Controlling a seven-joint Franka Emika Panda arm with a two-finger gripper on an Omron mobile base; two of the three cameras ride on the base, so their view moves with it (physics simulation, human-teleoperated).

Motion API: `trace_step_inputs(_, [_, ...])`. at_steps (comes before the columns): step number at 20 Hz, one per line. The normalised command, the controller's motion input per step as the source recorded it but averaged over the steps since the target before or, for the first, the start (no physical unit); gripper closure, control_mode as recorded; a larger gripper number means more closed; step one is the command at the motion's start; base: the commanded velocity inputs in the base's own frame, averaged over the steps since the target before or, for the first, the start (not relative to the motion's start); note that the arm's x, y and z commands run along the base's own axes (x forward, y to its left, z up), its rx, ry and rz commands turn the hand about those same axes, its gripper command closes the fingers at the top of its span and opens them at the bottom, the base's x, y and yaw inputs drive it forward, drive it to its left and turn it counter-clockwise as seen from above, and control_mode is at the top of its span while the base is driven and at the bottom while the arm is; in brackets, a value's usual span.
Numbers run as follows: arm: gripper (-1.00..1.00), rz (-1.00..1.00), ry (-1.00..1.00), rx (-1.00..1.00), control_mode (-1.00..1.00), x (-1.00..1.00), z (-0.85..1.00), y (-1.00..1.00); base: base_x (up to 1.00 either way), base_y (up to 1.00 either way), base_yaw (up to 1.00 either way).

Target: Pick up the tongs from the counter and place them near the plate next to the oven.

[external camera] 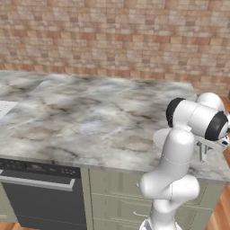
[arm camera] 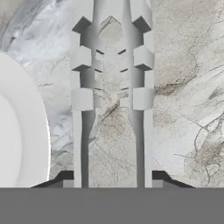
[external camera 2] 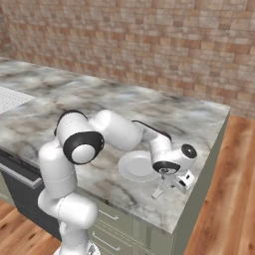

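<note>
While the plate (arm camera: 19, 131) sits just left of your end effector (arm camera: 113, 181), which hovers empty above the counter (arm camera: 183, 87), handle it gently, since a tilted drop near the right edge could send it off.

Kitchen: marble counter (external camera: 99, 117), dishwasher (external camera: 40, 193).

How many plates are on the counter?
1. The plate sits on the marble counter near its front edge, just beside the gripper. The robot's arm could hide others.
</note>
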Motion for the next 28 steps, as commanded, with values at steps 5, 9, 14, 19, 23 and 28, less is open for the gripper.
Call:
trace_step_inputs(5, [-1.0, -0.03, -0.15, 0.0, -1.0, 0.22, -0.18, 0.02, 0.0, 0.0, 0.0])
trace_step_inputs(9, [-1.0, 0.0, -0.16, 0.02, -1.0, 0.06, 0.0, 0.01, 0.0, 0.0, 0.0])
trace_step_inputs(14, [-1.0, 0.0, -0.12, 0.01, -1.0, 0.03, 0.07, 0.22, 0.0, 0.0, 0.0])
trace_step_inputs(19, [-1.0, 0.0, 0.0, -0.03, -1.0, 0.0, 0.71, 0.13, 0.0, 0.0, 0.0])
trace_step_inputs(23, [-1.0, 0.0, 0.1, -0.19, -1.0, -0.14, 1.0, 0.0, 0.0, 0.0, 0.0])
trace_step_inputs(28, [-1.0, -0.01, 0.04, -0.19, -1.0, -0.86, 0.73, 0.06, 0.0, 0.0, 0.0])
